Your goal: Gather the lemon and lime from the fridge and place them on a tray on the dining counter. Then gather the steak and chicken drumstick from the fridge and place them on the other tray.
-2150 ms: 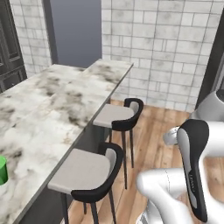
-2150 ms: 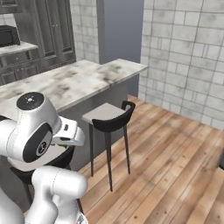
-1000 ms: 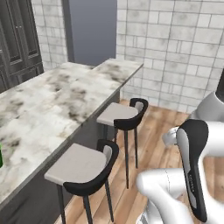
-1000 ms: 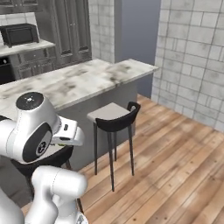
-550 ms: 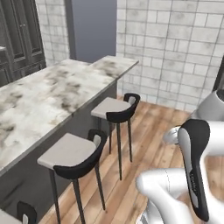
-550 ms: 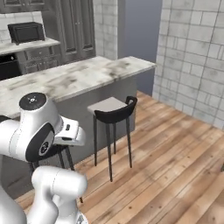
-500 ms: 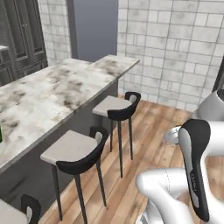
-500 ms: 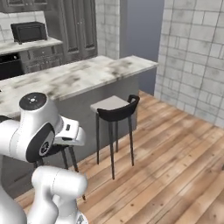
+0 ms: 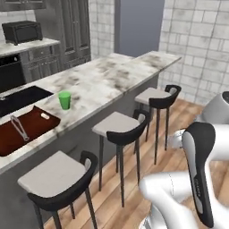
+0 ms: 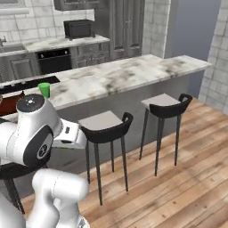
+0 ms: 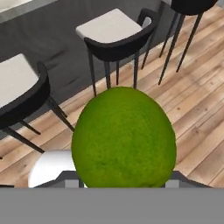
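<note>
On my hand view the lime [image 11: 124,138] sits right in front of the camera, slightly egg-shaped, its longer axis running up and down that picture with the narrower end toward the top. It rests where the finger tips rise, so I read the gripper as clamped around the lime, with the finger tips showing on either side of the fruit. Beyond it I see black-backed stools [image 11: 114,33] and wooden floor [image 11: 192,96].

The arm is folded close to the base: in the left base view a white link with a dark joint [image 9: 199,174] stands low at the right, and in the right base view the big rounded joint [image 10: 32,129] sits at the lower left.

The left base view gives me the dining counter [image 9: 112,78] with the tray [image 9: 27,132] on it, a metal utensil [image 9: 18,127] lying in the tray, and a green cup [image 9: 65,100] just beside it. The right base view shows the cup [image 10: 44,90] and only a sliver of the tray [image 10: 9,103], plus the back counter [image 10: 62,42].
</note>
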You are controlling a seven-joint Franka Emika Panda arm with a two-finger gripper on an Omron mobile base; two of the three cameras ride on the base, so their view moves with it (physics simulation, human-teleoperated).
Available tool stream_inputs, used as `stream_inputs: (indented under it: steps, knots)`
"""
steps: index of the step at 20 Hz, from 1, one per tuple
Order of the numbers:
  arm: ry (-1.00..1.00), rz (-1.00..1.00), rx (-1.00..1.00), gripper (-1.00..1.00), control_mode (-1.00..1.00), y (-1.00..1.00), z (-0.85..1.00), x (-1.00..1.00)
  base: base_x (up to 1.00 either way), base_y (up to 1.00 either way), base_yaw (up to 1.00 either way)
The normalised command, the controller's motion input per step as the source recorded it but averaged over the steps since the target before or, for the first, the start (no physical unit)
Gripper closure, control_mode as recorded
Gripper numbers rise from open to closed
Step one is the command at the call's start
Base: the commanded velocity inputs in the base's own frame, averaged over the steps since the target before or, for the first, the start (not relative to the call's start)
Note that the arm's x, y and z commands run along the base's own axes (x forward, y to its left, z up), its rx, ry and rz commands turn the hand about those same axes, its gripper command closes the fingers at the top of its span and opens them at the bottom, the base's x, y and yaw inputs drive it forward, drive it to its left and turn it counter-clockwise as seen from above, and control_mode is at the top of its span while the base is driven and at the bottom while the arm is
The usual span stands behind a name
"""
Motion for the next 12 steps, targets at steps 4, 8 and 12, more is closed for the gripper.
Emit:
stream_inputs:
  steps: [4, 8, 12]
  knots:
    - [0.00, 0.00, 0.00, 1.00, 1.00, 0.00, 0.00, 0.00, 0.02, 0.53, 0.43]
    - [0.00, 0.00, 0.00, 1.00, 1.00, 0.00, 0.00, 0.00, 0.32, 0.30, 0.39]
    - [0.00, 0.00, 0.00, 1.00, 1.00, 0.00, 0.00, 0.00, 0.19, 0.33, 0.41]
